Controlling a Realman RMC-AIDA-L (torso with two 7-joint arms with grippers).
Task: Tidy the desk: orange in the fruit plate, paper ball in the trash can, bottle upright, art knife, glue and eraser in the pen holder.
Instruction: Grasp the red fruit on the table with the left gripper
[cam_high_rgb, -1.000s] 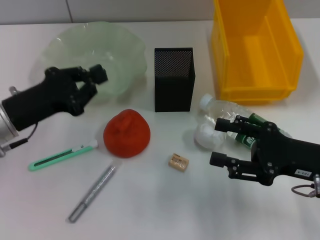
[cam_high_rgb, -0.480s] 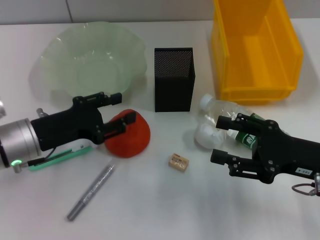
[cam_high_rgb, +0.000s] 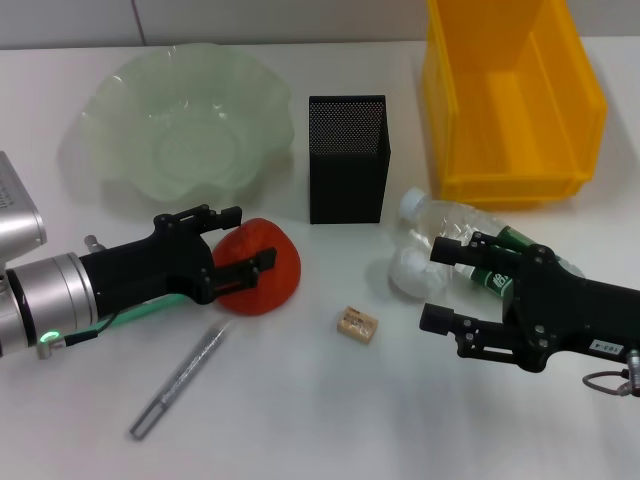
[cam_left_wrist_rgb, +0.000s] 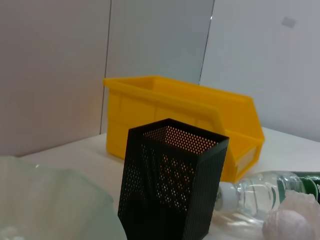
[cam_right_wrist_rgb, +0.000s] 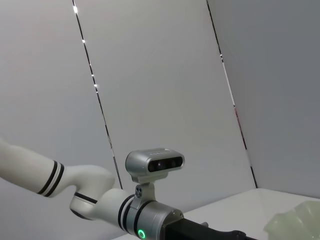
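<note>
The left gripper (cam_high_rgb: 238, 240) reached in from the left with its fingers spread around the orange (cam_high_rgb: 262, 266), one finger on the far side and one across its near face. Far behind it sat the green fruit plate (cam_high_rgb: 130, 120). A green art knife (cam_high_rgb: 135, 313) lay under the arm, and the glue (cam_high_rgb: 180, 370) lay nearer. The black pen holder (cam_high_rgb: 347, 158) stood mid-table, the eraser (cam_high_rgb: 357, 324) near it. Right of that lay the paper ball (cam_high_rgb: 410, 270) and the bottle (cam_high_rgb: 450, 225) on its side, beside the yellow trash can (cam_high_rgb: 510, 95). The right gripper (cam_high_rgb: 438, 285) hovered spread open, just right of the ball.
</note>
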